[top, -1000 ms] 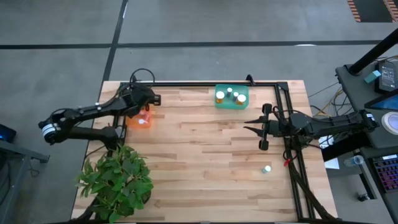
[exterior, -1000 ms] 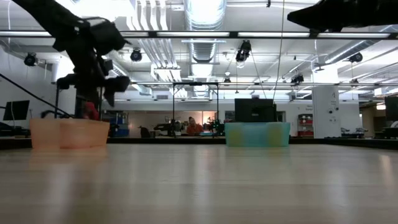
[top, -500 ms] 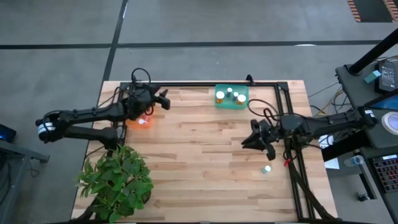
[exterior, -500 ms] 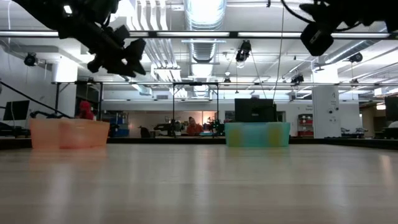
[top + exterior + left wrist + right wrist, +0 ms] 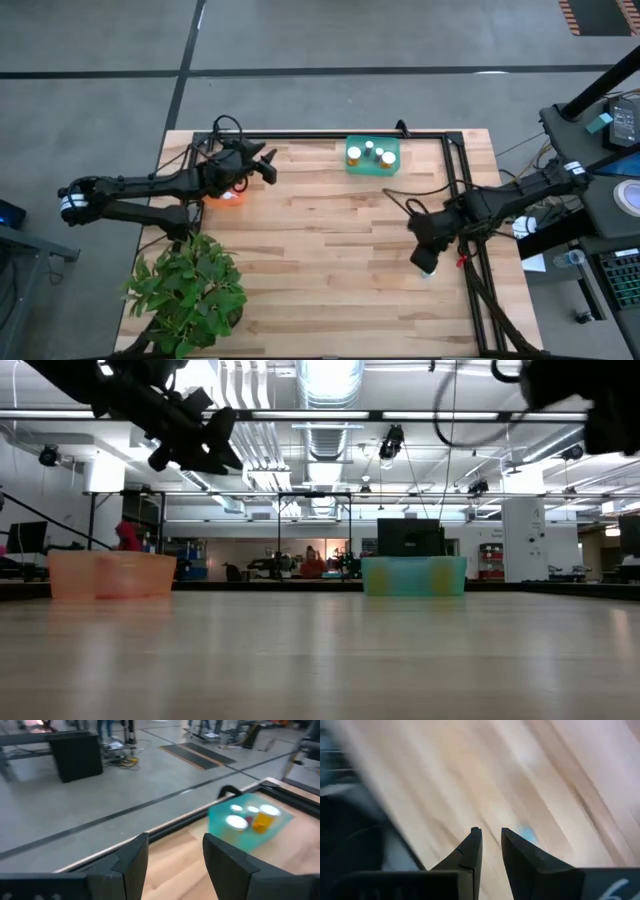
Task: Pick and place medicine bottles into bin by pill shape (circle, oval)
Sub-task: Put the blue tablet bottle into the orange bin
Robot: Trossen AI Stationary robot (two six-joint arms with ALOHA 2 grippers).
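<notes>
A green bin (image 5: 372, 156) at the table's far edge holds four white-capped medicine bottles (image 5: 369, 149); the left wrist view shows that bin (image 5: 250, 820) too. An orange bin (image 5: 226, 194) stands at the far left, partly under my left arm. My left gripper (image 5: 264, 160) hangs open and empty above the table, just right of the orange bin, pointing nearly level toward the green bin. My right gripper (image 5: 427, 258) points down over a lone bottle (image 5: 428, 269) near the right edge. Its fingers (image 5: 489, 840) stand slightly apart with nothing between them.
A potted plant (image 5: 186, 290) fills the near left corner. A black frame rail (image 5: 466, 200) runs along the far and right edges, with cables beside it. Bare wood lies between the bins and the near edge.
My left gripper has risen from above the orange bin, tipped up to nearly level and swung a little toward the green bin. My right gripper has moved toward the near edge, rolled over and tipped down above the lone bottle. Neither jaw gap has changed.
</notes>
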